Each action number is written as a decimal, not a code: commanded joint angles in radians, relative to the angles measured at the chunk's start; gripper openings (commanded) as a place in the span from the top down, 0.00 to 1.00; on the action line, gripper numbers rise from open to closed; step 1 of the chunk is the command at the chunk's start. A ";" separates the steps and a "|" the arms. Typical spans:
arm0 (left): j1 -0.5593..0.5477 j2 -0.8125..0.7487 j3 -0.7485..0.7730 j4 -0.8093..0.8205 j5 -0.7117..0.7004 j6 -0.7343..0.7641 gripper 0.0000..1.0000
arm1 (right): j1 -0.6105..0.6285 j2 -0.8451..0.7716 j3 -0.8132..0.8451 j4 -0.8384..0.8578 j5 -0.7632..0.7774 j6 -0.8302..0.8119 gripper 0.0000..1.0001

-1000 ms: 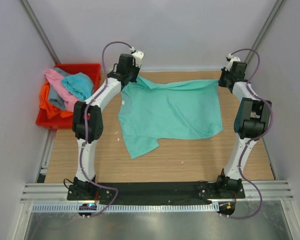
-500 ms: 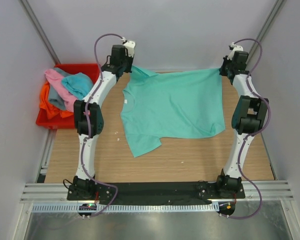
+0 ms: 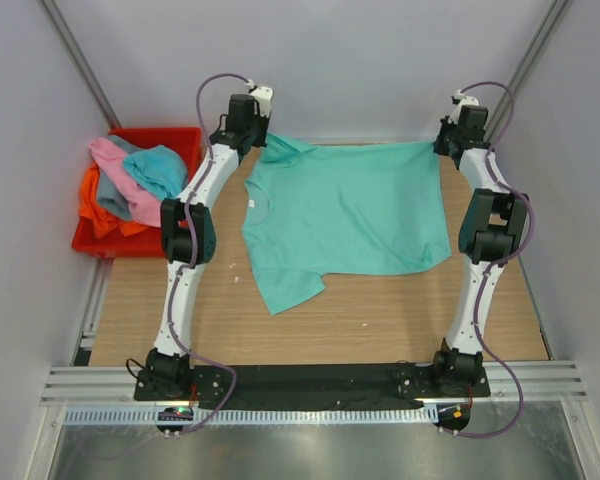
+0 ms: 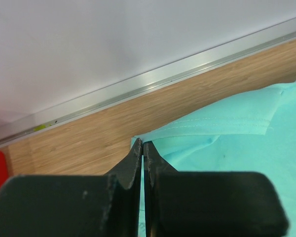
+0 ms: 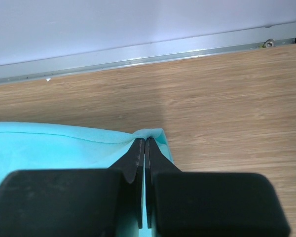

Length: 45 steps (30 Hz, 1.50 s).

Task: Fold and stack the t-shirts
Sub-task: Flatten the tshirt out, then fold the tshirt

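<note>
Bare tabletop (image 3: 380,310) near; red bin (image 3: 180,133) far-left

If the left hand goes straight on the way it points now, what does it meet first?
Past the mint green t-shirt corner that the left hand pinches, probably the bare table, then the metal rail; height is unclear.

The pink t-shirt (image 3: 118,172) and turquoise t-shirt (image 3: 160,168) mostly cover the grey t-shirt (image 3: 108,196).

Wooden table (image 3: 360,320) carries one mint shirt (image 3: 350,215), spread flat, right of the red bin (image 3: 180,137).
</note>
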 commanded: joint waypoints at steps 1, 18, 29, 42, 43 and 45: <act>-0.007 -0.037 0.063 0.013 -0.012 -0.011 1.00 | 0.007 -0.042 0.028 0.039 0.010 0.020 0.99; 0.000 -0.318 -0.231 0.005 0.023 -0.043 1.00 | 0.005 -0.194 -0.106 0.073 0.014 -0.027 0.99; -0.025 -0.452 -0.535 0.017 0.037 -0.031 1.00 | 0.004 -0.199 -0.198 0.081 0.019 -0.055 0.99; -0.030 -0.515 -0.776 0.073 0.042 -0.046 1.00 | 0.004 -0.263 -0.415 0.133 0.003 -0.082 0.99; -0.030 -0.518 -0.785 0.077 0.039 -0.051 1.00 | 0.004 -0.266 -0.421 0.135 0.002 -0.082 0.99; -0.030 -0.534 -0.805 0.086 0.042 -0.057 1.00 | 0.004 -0.274 -0.436 0.138 -0.001 -0.084 0.99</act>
